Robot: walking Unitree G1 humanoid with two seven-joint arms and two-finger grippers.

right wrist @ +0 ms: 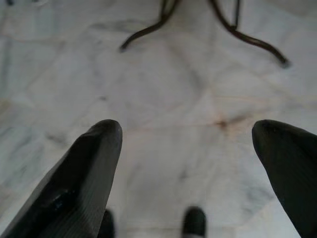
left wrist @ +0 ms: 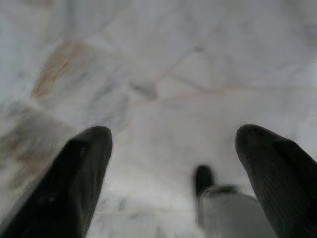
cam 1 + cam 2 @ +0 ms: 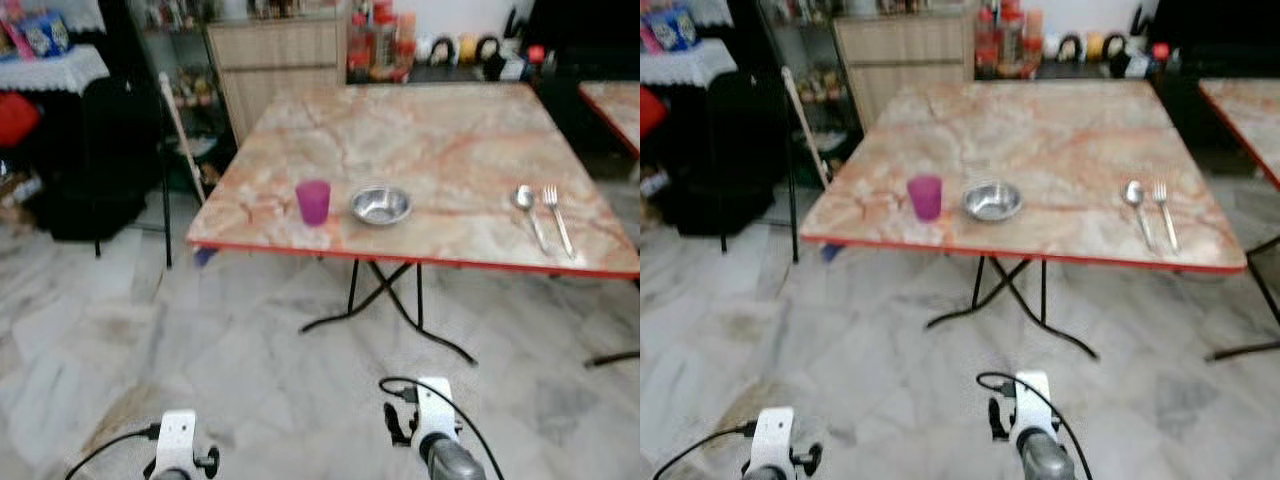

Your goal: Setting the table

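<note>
A marble-patterned folding table (image 3: 430, 150) with a red edge stands ahead of me. On its near side sit a purple cup (image 3: 313, 202) and, just right of it, a small steel bowl (image 3: 380, 205). A spoon (image 3: 530, 213) and a fork (image 3: 557, 218) lie side by side near the right front corner. Both arms hang low over the tiled floor, short of the table. My left gripper (image 2: 173, 144) is open and holds nothing. My right gripper (image 1: 188, 144) is open too, pointing at the floor near the table's black legs (image 1: 198, 25).
A second table (image 3: 615, 105) stands at the far right. A wooden cabinet (image 3: 275, 60), shelves and a dark cloth-topped stand (image 3: 60, 130) lie behind and to the left. A broom handle (image 3: 182, 135) leans by the table's left corner. Bottles (image 3: 380, 40) crowd the far counter.
</note>
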